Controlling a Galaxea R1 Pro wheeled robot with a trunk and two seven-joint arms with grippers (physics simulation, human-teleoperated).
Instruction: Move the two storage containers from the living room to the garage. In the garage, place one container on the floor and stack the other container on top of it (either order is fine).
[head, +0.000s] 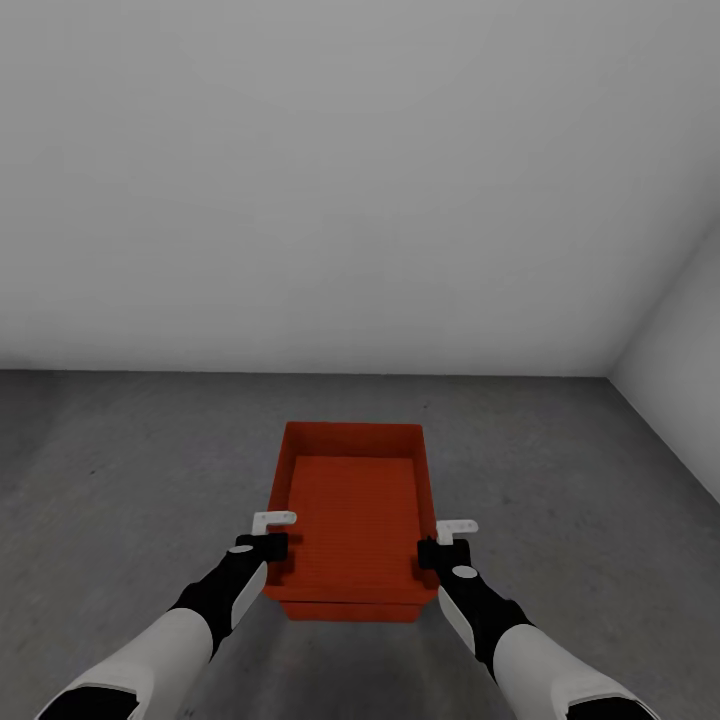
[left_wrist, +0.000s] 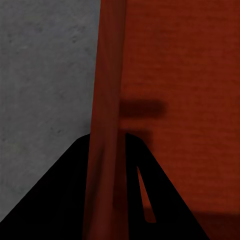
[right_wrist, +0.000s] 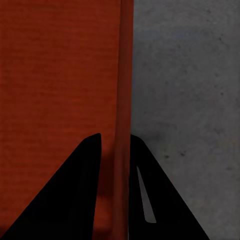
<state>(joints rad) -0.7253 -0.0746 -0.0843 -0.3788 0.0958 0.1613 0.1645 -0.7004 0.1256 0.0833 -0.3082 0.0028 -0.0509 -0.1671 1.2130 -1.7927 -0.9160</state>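
Observation:
An orange-red storage container, open-topped and empty, sits level in front of me over the dark grey concrete floor of the garage. My left gripper is shut on its left side wall and my right gripper on its right side wall, both near the near end. In the left wrist view the thin red wall runs between the black fingers of my left gripper. The right wrist view shows the wall pinched the same way by my right gripper. A red strip shows under the near end; whether it is a second container is unclear.
A plain pale grey wall stands ahead, and a second wall meets it at the right in a corner. Speckled concrete spreads to the left, right and beyond the container.

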